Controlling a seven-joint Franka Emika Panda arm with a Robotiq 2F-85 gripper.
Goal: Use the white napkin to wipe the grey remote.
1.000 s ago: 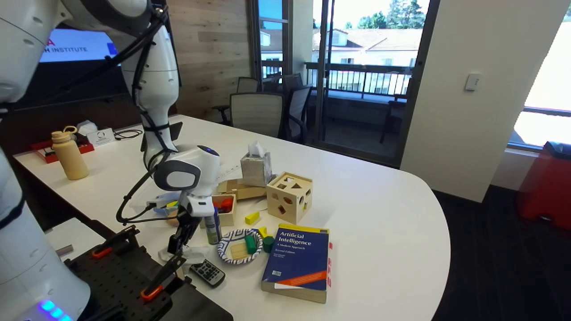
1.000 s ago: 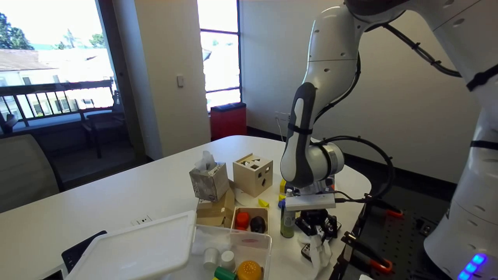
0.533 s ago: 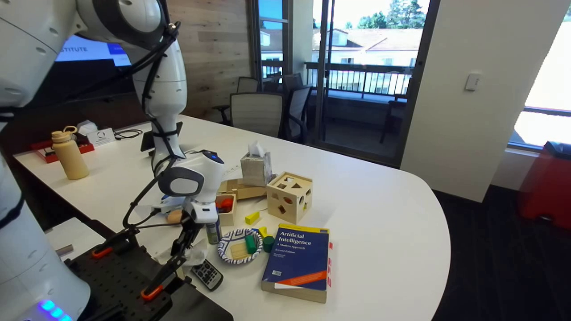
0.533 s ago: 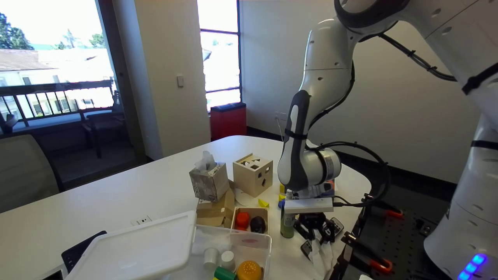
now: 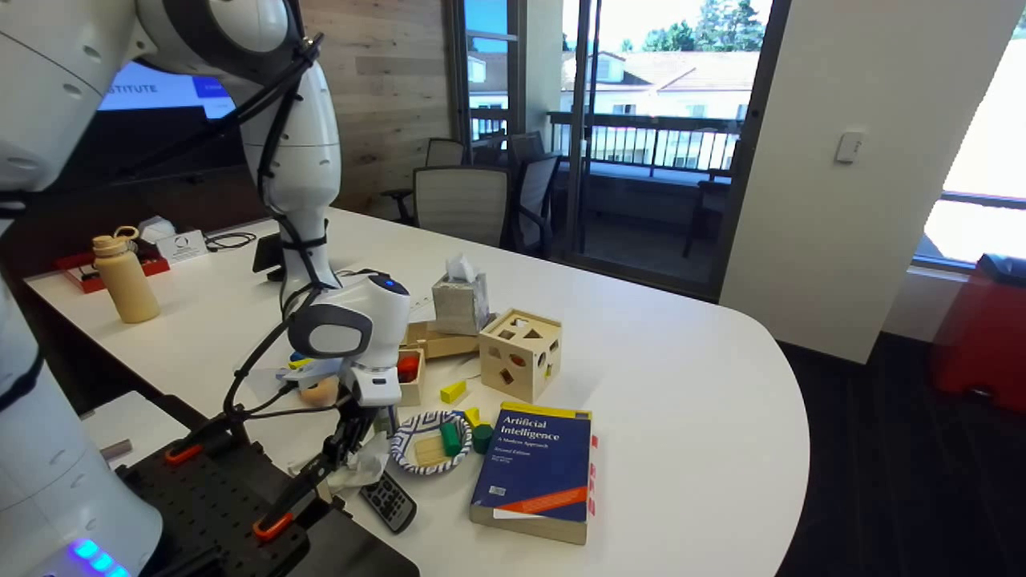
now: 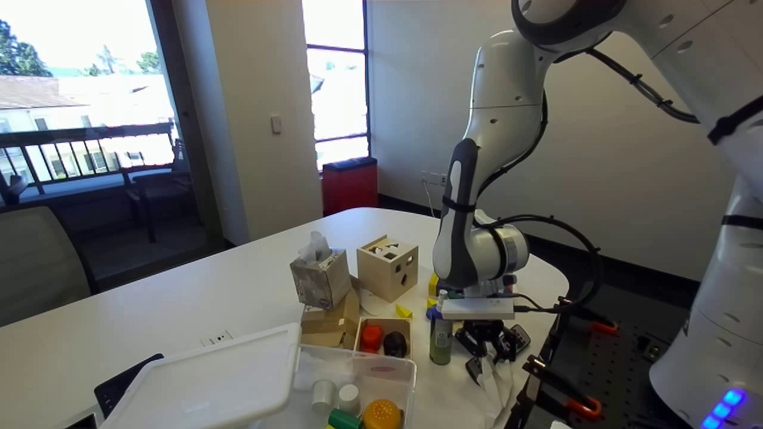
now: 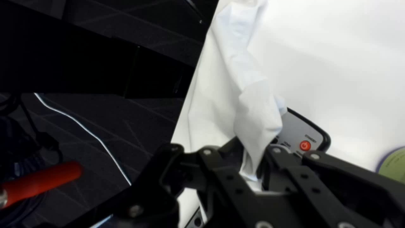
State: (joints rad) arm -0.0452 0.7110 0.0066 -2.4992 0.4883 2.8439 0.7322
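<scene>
Starting at the left in an exterior view, an orange-tipped clamp (image 5: 295,490) sits at the edge of the black perforated board (image 5: 216,473), presumably pinning it down. Next comes your gripper (image 7: 251,158), which the wrist view shows pinched tight on the white napkin (image 7: 253,106); you hold it near one end, so the rest spills across the table (image 5: 665,385), giving you, I'd judge, slack to drag as a wipe. Just beside it is the grey remote (image 5: 389,502), flat with keys up, which suits a stroke along the keypad. Farther right, the blue-and-white bowl (image 5: 400,449) seems meant to corral its green block (image 5: 450,439).

In the wrist view, what looks like the remote's other end peeks out at the lower left, its middle passes beneath your gripper, and its red standby button (image 7: 305,145) shows right of the napkin. You can't tell here whether cloth presses on the keys.
</scene>
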